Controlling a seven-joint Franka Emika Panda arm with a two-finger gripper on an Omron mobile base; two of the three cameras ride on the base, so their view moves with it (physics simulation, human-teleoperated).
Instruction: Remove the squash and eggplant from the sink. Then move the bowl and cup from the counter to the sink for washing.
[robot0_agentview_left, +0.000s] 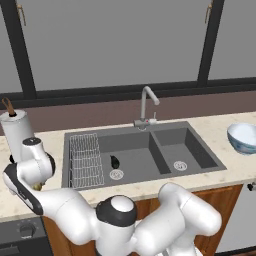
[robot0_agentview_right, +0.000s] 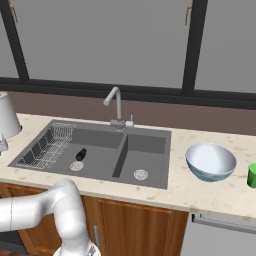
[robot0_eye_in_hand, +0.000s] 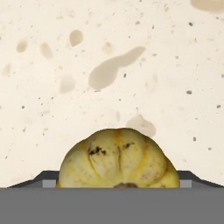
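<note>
One of four done, by my read: squash (robot0_eye_in_hand: 118, 158) out on counter (robot0_eye_in_hand: 109, 65), right betw. gripper tips, jaws wide, released. Eggplant (robot0_agentview_left: 115, 161) in sink (robot0_agentview_left: 200, 155); bowl (robot0_agentview_left: 243, 137), cup (robot0_agentview_right: 252, 175) far off, unmoved.

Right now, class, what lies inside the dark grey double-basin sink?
In the dark grey double-basin sink, the small near-black eggplant lies by the left drain, beside a wire rack. The basin's near wall hides part of the floor.
</note>
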